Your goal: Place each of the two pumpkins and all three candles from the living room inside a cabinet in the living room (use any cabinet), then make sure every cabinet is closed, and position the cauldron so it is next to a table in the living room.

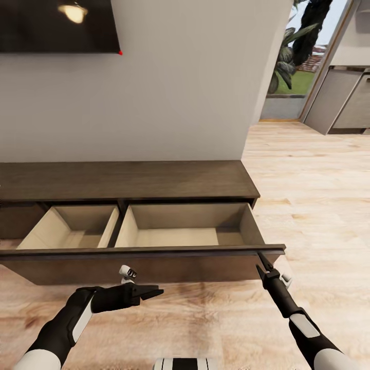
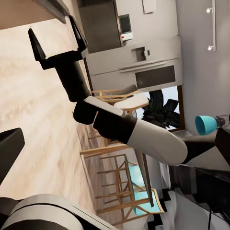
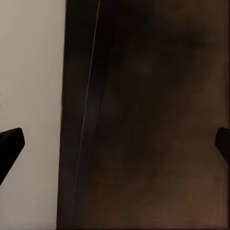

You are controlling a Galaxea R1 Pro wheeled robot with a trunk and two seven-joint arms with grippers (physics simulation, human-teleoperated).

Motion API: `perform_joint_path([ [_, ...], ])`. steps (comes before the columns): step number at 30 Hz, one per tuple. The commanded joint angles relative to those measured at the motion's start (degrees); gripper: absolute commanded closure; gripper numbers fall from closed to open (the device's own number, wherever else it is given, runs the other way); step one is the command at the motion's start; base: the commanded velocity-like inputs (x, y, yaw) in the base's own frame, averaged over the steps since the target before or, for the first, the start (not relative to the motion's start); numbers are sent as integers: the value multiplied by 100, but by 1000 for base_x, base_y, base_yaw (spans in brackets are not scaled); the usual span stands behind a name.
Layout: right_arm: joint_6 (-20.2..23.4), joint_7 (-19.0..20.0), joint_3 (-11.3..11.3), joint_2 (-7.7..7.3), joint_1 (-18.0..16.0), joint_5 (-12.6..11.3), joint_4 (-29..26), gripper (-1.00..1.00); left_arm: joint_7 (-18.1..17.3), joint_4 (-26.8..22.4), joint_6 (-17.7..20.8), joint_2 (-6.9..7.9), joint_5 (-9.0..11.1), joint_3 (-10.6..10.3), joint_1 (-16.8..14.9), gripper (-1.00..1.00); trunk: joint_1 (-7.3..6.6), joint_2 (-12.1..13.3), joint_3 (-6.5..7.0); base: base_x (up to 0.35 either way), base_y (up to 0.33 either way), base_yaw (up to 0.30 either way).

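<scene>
Right gripper (image 1: 263, 258) jaws wide at cabinet (image 1: 128, 180) drawer front; cabinet lengthwise along wall

Both arms are mostly matte black with glossy white shells on the forearms. The left gripper (image 1: 154, 293) and right gripper (image 1: 264, 261) have thin black wedge fingers, with a little white knob sticking off each wrist.

I can't read any text, label, brand, number or sign here; nothing legible on the long dark brown wooden cabinet (image 1: 128, 181) either.
</scene>
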Motion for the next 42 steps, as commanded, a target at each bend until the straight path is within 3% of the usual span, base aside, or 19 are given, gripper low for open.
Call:
perform_joint_path([
  [1, 60, 17, -3, 1, -3, -48, 4, -100, -9, 0, 61, 7, 26, -20, -2, -100, -2, -2, -4, -139, 0, 0],
  [31, 87, -42, 69, -53, -3, 125, -14, -100, -15, 0, 64, 0, 33, -23, -2, -100, -2, -2, -4, -196, -8, 0],
  [33, 175, -47, 68, -60, -3, 209, -16, -100, -16, 0, 65, 3, 34, -22, -2, -100, -2, -2, -4, -173, -89, 0],
  [37, 858, -39, 90, -68, -3, 551, -46, -100, -17, 0, 65, 6, 34, -20, -2, -100, -2, -2, -4, -171, -99, 0],
  [42, 1404, 56, 204, -69, -3, 1104, -90, -100, -18, 0, 66, 7, 34, -20, -2, -100, -2, -2, -4, -169, -103, 0],
])
